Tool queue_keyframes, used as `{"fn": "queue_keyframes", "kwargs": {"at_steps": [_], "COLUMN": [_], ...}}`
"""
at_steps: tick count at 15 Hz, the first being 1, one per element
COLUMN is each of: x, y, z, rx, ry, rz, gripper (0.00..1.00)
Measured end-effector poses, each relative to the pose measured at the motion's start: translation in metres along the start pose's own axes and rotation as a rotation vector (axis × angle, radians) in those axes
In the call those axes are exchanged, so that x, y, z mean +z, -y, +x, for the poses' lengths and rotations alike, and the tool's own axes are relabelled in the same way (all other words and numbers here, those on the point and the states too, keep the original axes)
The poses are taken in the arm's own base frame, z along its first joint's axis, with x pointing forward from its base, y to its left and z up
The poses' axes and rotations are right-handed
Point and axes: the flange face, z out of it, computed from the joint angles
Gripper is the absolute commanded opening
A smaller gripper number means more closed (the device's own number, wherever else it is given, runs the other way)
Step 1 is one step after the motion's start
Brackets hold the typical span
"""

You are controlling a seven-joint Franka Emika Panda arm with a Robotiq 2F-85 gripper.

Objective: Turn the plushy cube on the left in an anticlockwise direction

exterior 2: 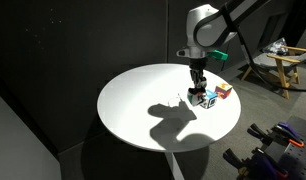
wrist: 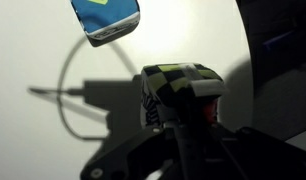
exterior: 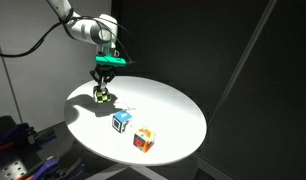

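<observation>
Lab-like robot test space: black drapes (exterior 2: 53,50), round white table (exterior 2: 143,100), wooden chair (exterior 2: 283,62).

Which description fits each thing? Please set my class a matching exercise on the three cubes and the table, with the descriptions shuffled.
Things:
1. plushy cube
2. blue-and-white cube
3. orange-and-white cube
4. table

Descriptions:
A. round and white
B. middle of the row of cubes
C. right at the gripper
D. end of the row, farthest from the gripper

Pairs: 1-C, 2-B, 3-D, 4-A.
</observation>
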Motion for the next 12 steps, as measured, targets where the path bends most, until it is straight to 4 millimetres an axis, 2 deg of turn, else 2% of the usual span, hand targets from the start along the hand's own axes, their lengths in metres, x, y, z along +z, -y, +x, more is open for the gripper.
{"fn": "queue_keyframes", "kwargs": {"at_steps": [8,9,12], "x": [0.0000,0.0000,0.0012], "y": [0.0000,0.0000,0.0001], "z": [0.0000,0.0000,0.0001], "rx": [0.000,0.000,0.000], "ry": [0.000,0.000,0.001], "rz": [0.000,0.000,0.002], "gripper": [0.11,0.03,0.03]}}
